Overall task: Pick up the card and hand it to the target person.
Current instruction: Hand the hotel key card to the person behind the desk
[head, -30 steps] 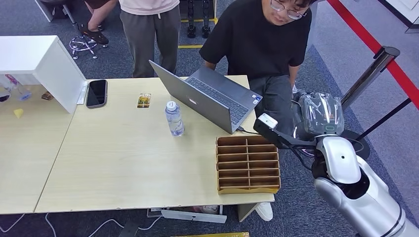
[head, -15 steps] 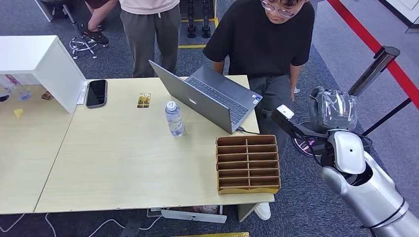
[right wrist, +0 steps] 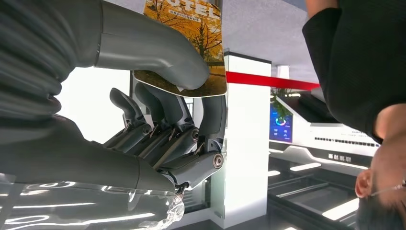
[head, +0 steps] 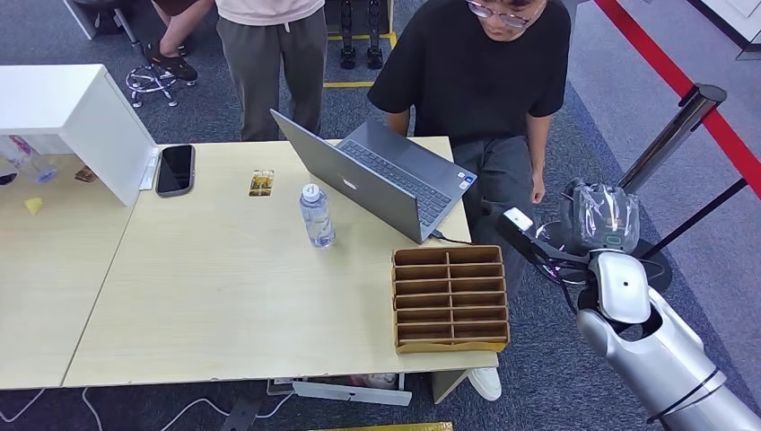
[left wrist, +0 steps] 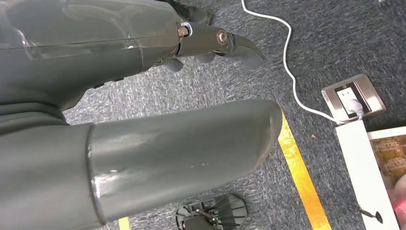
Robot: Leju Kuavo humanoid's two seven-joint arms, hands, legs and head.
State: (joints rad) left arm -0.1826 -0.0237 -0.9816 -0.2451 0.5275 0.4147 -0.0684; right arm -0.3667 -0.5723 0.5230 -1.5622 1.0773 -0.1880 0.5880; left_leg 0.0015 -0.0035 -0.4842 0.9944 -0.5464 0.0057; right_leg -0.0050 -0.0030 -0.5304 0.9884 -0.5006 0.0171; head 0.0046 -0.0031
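In the right wrist view the card point(right wrist: 191, 43), printed with yellow autumn trees, is pinched between my right hand's point(right wrist: 158, 129) thumb point(right wrist: 153, 52) and its dark fingers. In the head view that right hand point(head: 603, 215), under a clear plastic cover, is raised off the table's right end, beyond the table edge. The person in a black shirt point(head: 485, 81) sits just behind it, one hand point(head: 538, 191) hanging close to mine. My left hand point(left wrist: 182, 148) hangs over the grey carpet, holding nothing, thumb and fingers point(left wrist: 225, 43) apart.
On the wooden table point(head: 224, 296) are an open laptop point(head: 377, 175), a water bottle point(head: 316, 215), a cardboard divider box point(head: 450, 296), a phone point(head: 176, 168) and another small card point(head: 261, 183). A barrier post point(head: 673, 135) with red belt stands right. A second person point(head: 269, 54) stands behind.
My right hand has swung right, away from the divider box, and then dropped slightly, with the card still in it. The person in black has shifted, and their hanging hand now shows near mine.
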